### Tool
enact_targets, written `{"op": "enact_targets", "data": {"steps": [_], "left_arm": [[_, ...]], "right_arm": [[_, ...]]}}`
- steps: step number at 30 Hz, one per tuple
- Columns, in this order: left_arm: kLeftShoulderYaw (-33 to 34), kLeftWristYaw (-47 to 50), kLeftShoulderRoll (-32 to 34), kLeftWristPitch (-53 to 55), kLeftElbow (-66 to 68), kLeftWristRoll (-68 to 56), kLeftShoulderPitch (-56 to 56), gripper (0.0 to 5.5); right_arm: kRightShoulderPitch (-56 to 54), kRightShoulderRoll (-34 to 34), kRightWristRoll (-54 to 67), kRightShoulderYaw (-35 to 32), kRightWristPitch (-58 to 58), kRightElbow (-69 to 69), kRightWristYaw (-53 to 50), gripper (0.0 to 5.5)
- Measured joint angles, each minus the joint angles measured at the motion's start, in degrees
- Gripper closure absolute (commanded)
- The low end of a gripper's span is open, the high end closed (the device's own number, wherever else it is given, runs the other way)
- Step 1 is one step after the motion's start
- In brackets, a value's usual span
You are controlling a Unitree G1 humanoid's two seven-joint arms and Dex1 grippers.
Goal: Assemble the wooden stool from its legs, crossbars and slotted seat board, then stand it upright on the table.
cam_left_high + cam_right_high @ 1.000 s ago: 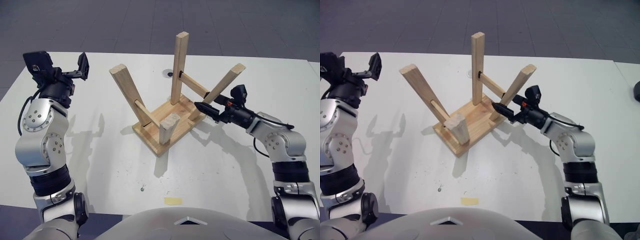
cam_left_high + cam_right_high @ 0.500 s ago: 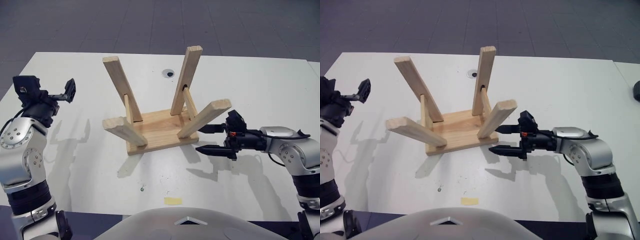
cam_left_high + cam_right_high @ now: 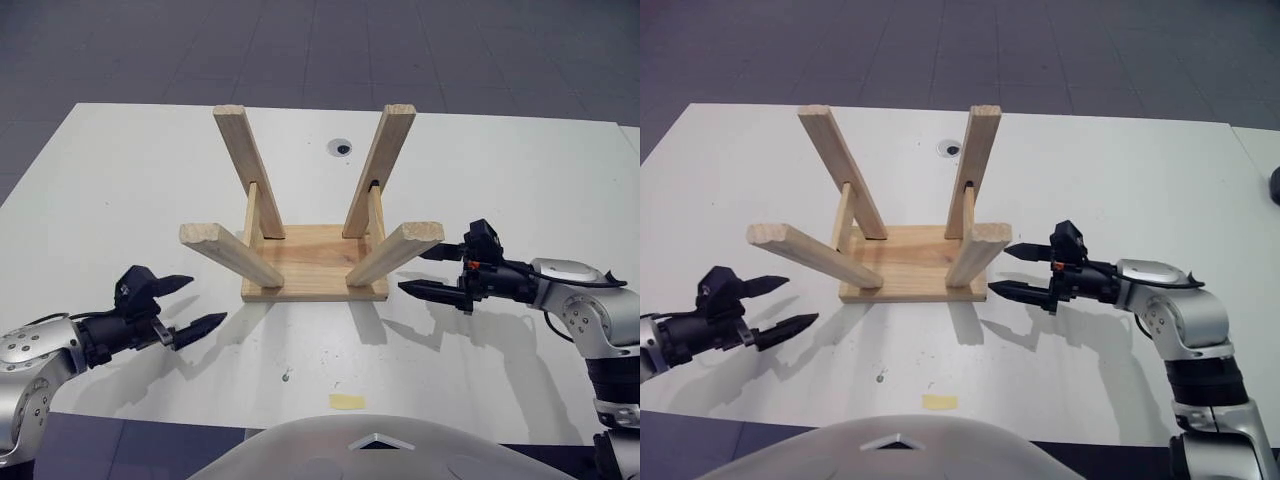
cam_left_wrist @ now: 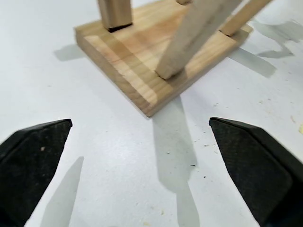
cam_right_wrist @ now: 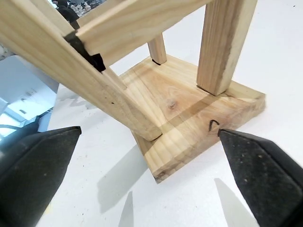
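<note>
The wooden stool [image 3: 315, 275] rests upside down on its seat board in the middle of the white table [image 3: 520, 170], its legs [image 3: 243, 155] sticking up and splayed, thin crossbars [image 3: 253, 210] joining them. My right gripper [image 3: 428, 271] hovers open just right of the seat board's corner, fingertips pointing at the near right leg [image 3: 392, 253]. My left gripper [image 3: 193, 304] is open, low over the table to the left front of the stool, apart from it. The left wrist view has the seat board [image 4: 156, 61] ahead between my fingers [image 4: 31, 156]. The right wrist view looks onto the seat board [image 5: 199, 123] and leg bases.
A small round hole [image 3: 343, 148] sits in the table behind the stool. A yellow tape piece [image 3: 346, 402] lies near the front edge. Open tabletop surrounds the stool on both sides.
The stool has turned to sit square to me on its seat. My left arm swung down from the far left to low beside the stool. My right gripper stays open near the right leg.
</note>
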Motion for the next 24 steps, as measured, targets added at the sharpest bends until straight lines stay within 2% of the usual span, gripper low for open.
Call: {"op": "enact_targets", "data": {"steps": [4,5,12,20,24], "left_arm": [[-7.7,-0.17,0.1,0.14,-0.34,0.52,-9.6,0.12],[-9.47,-0.21,0.07,0.29,-0.35,0.51,-12.08,0.1],[-16.96,-1.95,0.06,0.54,4.84,1.56,-20.53,1.19],[-18.84,-2.13,-1.86,0.34,10.17,1.35,-23.78,2.52],[-18.57,-0.65,-5.65,3.97,11.18,-2.45,-26.12,3.24]], "right_arm": [[-3.08,0.36,-2.51,4.15,-1.39,2.9,3.83,0.1],[-4.21,0.74,-3.27,5.0,-1.79,4.13,4.53,0.32],[-9.09,3.56,-5.16,7.71,-2.72,8.99,6.39,1.33],[-9.25,4.19,-5.55,8.37,-1.56,9.55,7.75,2.61],[-9.46,4.27,-5.67,8.55,-0.18,9.14,7.5,3.3]]}}
